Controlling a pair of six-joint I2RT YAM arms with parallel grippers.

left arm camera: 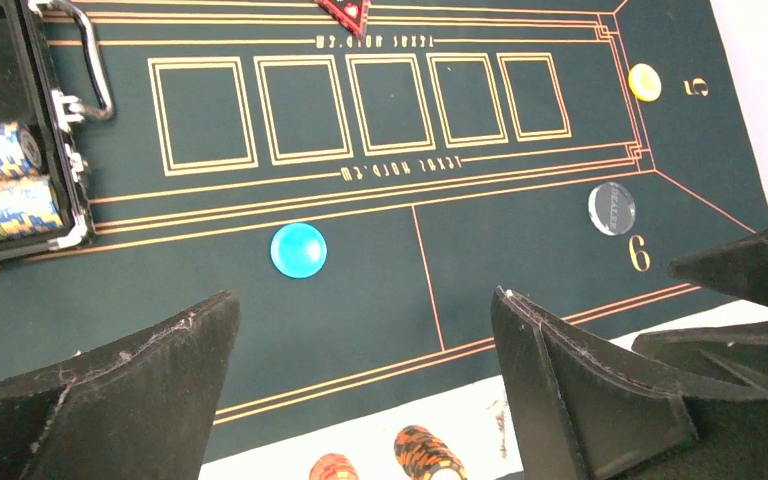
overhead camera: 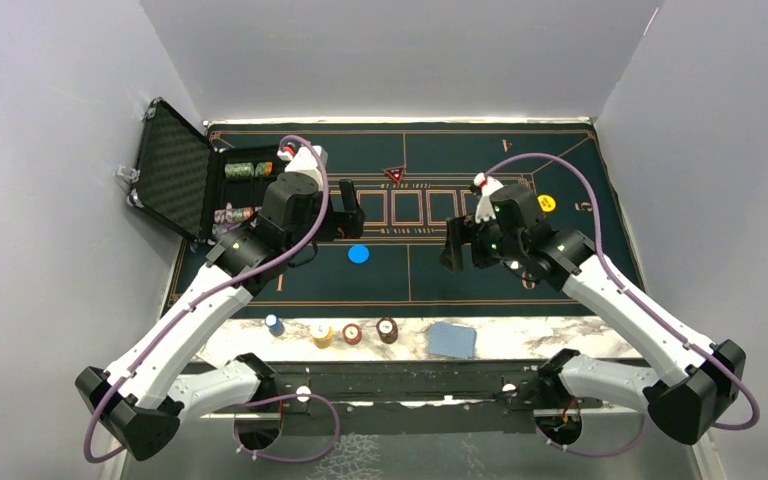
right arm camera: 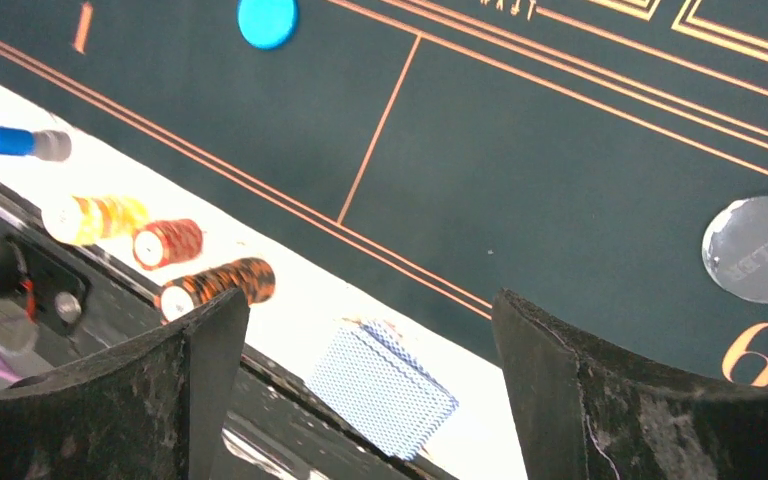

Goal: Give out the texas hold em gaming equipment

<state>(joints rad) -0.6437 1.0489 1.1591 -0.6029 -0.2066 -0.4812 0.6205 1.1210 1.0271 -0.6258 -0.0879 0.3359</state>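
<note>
Arms both reach over the felt mat [overhead camera: 480,280] at mid-frame, elbows bent. The left hand [overhead camera: 350,215] and right hand [overhead camera: 457,245] hang spread and empty. A blue disc [overhead camera: 359,253] lies between them. Chip stacks [overhead camera: 351,333] and card deck [overhead camera: 452,339] sit lower centre on the counter [overhead camera: 540,335].

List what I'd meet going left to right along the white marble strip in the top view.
Blue chip stack → yellow chip stack → red chip stack → orange-and-black chip stack → blue-backed card deck.
</note>
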